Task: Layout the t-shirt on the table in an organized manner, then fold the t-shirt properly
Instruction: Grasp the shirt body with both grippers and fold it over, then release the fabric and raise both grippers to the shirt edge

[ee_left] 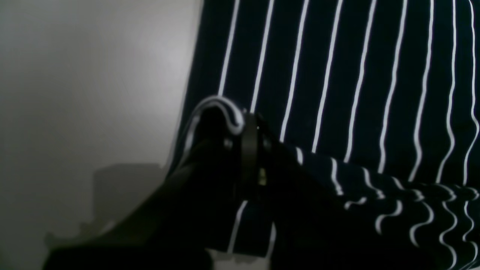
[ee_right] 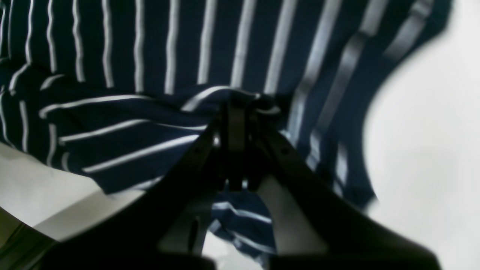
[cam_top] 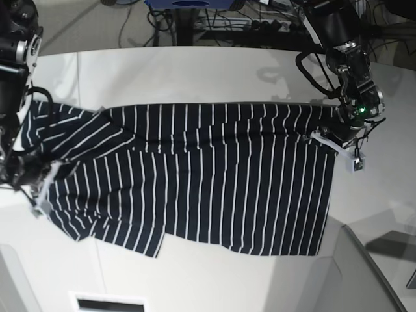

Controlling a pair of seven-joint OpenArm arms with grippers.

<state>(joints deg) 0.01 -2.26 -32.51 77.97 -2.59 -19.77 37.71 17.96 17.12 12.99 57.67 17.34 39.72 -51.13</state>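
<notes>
While spread across the table (cam_top: 214,71), t-shirt (cam_top: 195,175) pinched by left gripper (ee_left: 234,123), right gripper (ee_right: 236,103).

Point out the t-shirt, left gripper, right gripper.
t-shirt (cam_top: 208,175): base view, middle of body.
left gripper (ee_left: 240,120): left wrist view, tips pinching fabric.
right gripper (ee_right: 236,103): right wrist view, tips pinching fabric.

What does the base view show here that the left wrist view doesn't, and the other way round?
Only the base view shows the whole t-shirt spread across the table, both arms, and the right end effector at its opposite end. Only the left wrist view shows, close up, the left end effector shut on a pinched fold at the shirt's edge. Both show the navy fabric with white stripes, the pale tabletop and the left end effector at the shirt's edge.
</notes>
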